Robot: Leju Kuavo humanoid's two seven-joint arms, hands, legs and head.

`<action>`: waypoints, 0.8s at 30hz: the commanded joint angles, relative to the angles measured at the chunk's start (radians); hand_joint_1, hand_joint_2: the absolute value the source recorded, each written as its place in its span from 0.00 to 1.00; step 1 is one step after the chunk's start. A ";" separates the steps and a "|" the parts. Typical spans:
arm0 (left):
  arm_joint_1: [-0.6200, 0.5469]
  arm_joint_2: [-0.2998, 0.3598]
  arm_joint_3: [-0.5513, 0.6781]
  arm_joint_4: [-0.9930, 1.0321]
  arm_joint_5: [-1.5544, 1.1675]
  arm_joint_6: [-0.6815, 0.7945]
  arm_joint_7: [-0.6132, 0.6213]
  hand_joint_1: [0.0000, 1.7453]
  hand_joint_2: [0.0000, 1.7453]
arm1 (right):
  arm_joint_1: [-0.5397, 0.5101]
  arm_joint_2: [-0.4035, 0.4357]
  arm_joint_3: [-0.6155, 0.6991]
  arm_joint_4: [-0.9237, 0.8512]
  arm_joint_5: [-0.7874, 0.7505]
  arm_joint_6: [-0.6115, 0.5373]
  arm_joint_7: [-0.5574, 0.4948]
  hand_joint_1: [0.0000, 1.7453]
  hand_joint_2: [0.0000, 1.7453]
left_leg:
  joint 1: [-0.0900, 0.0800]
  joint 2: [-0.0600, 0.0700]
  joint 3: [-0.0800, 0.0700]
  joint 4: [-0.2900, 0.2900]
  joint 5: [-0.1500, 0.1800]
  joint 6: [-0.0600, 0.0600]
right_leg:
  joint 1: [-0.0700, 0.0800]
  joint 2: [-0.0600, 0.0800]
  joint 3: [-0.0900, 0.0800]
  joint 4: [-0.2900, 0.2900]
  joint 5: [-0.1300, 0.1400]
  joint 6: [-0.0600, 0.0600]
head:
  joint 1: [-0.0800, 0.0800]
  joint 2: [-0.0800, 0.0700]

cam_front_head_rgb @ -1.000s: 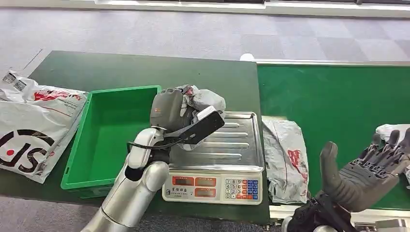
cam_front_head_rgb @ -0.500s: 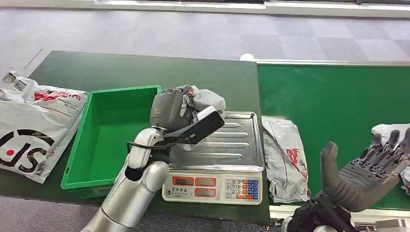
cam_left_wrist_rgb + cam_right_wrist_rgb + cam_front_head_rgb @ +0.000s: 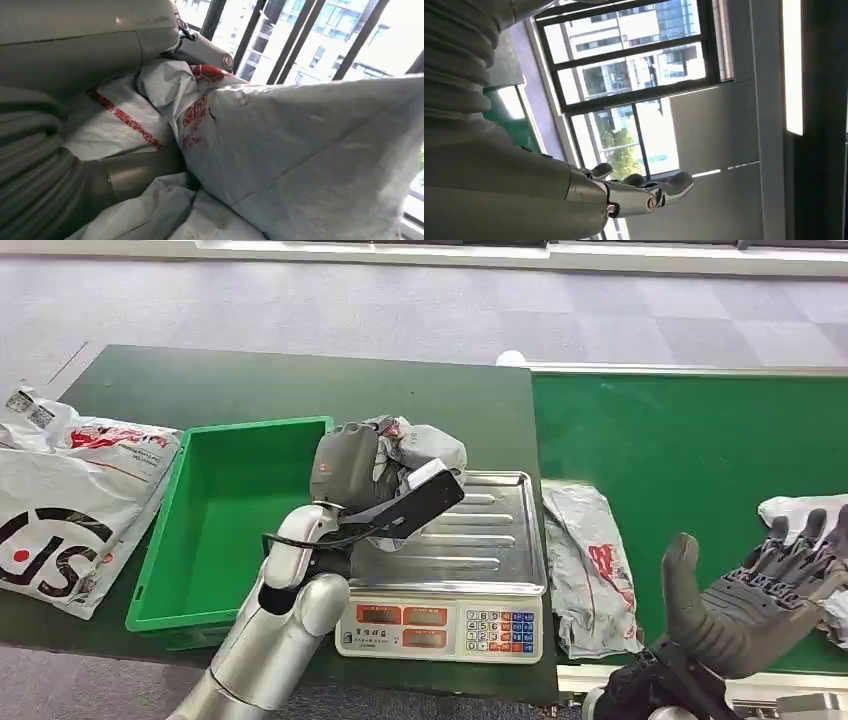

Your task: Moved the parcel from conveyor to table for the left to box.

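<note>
- The left hand [image 3: 352, 468] grips a crumpled grey parcel [image 3: 425, 448], raised between the far corner of the scale tray [image 3: 495, 535] and the rim of the green box [image 3: 228, 525]. The left wrist view shows the bag's red-printed folds [image 3: 210, 130] bunched against the palm, its fingers wrapped round it.
- The right hand [image 3: 765, 600] hovers palm up at the near edge of the conveyor [image 3: 690, 450], fingers spread and holding nothing; the right wrist view shows them apart against a window.
- A second parcel [image 3: 592, 570] lies flat just beside the scale, on the left end of the belt, against the counter's edge. A third, pale one [image 3: 800, 510] sits on the belt by the right fingertips.
- Large white mail bags [image 3: 70, 495] lie on the counter [image 3: 250, 390], left of the box.
- Judgement: the held parcel is at the boxing step, still short of the box's opening.
- Risk: the hold seems to be on loose film, not the contents, though the folds hide how much is caught; the bag could slip and land on the tray.
- Risk: a hanging flap may snag the box rim, leaving the parcel draped over the wall.
- Risk: the pale parcel could ride the belt into the open right fingers and be nudged askew.
</note>
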 commanded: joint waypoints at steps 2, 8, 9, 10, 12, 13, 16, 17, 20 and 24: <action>-0.027 0.020 0.029 0.023 -0.002 -0.007 -0.001 1.00 1.00 | -0.016 -0.016 -0.034 0.012 -0.003 -0.001 0.000 0.00 1.00 | 0.000 0.001 0.000 0.000 0.000 0.000 | 0.000 0.001 0.000 -0.001 0.000 -0.001 | 0.000 0.000; -0.027 0.020 0.029 0.023 -0.002 -0.007 -0.001 1.00 1.00 | -0.016 -0.016 -0.034 0.012 -0.003 -0.001 0.000 0.00 1.00 | 0.000 0.001 0.001 -0.002 0.001 0.000 | 0.000 0.001 0.001 -0.002 0.001 -0.001 | 0.000 0.000; -0.027 0.020 0.029 0.023 -0.002 -0.007 -0.001 1.00 1.00 | -0.016 -0.016 -0.034 0.012 -0.003 -0.001 0.000 0.00 1.00 | 0.000 0.001 0.001 -0.001 0.001 0.000 | 0.000 0.001 0.000 -0.001 0.001 -0.001 | 0.000 0.000; -0.027 0.020 0.029 0.023 -0.002 -0.007 -0.001 1.00 1.00 | -0.016 -0.016 -0.034 0.012 -0.003 -0.001 0.000 0.00 1.00 | 0.000 0.001 0.001 -0.001 0.001 0.000 | 0.000 0.001 0.000 -0.001 0.001 -0.001 | 0.000 0.000; -0.027 0.020 0.029 0.023 -0.002 -0.007 -0.001 1.00 1.00 | -0.016 -0.016 -0.034 0.012 -0.003 -0.001 0.000 0.00 1.00 | 0.000 0.001 0.000 0.000 0.000 0.000 | 0.000 0.000 0.000 0.000 0.000 0.000 | 0.000 0.000; -0.027 0.020 0.029 0.023 -0.002 -0.007 -0.001 1.00 1.00 | -0.016 -0.016 -0.034 0.012 -0.003 -0.001 0.000 0.00 1.00 | 0.000 0.001 0.001 -0.001 0.001 0.000 | 0.000 0.001 0.000 -0.001 0.001 -0.001 | 0.000 0.000; -0.027 0.020 0.029 0.023 -0.002 -0.007 -0.001 1.00 1.00 | -0.016 -0.016 -0.034 0.012 -0.003 -0.001 0.000 0.00 1.00 | 0.000 0.001 0.000 -0.001 0.000 0.000 | 0.000 0.001 0.000 -0.001 0.001 -0.001 | 0.000 0.000; -0.027 0.020 0.029 0.023 -0.002 -0.007 -0.001 1.00 1.00 | -0.016 -0.016 -0.034 0.012 -0.003 -0.001 0.000 0.00 1.00 | 0.000 0.001 0.000 0.000 0.000 0.000 | 0.000 0.001 0.000 -0.001 0.001 -0.001 | 0.000 0.000; -0.027 0.020 0.029 0.023 -0.002 -0.007 -0.001 1.00 1.00 | -0.016 -0.016 -0.034 0.012 -0.003 -0.001 0.000 0.00 1.00 | 0.000 0.001 0.001 -0.001 0.000 0.000 | 0.000 0.001 0.000 -0.001 0.001 -0.001 | 0.000 0.000; -0.027 0.020 0.029 0.023 -0.002 -0.007 -0.001 1.00 1.00 | -0.016 -0.016 -0.034 0.012 -0.003 -0.001 0.000 0.00 1.00 | 0.000 0.001 0.000 0.000 0.000 0.000 | 0.000 0.001 0.000 0.000 0.000 -0.001 | 0.000 0.000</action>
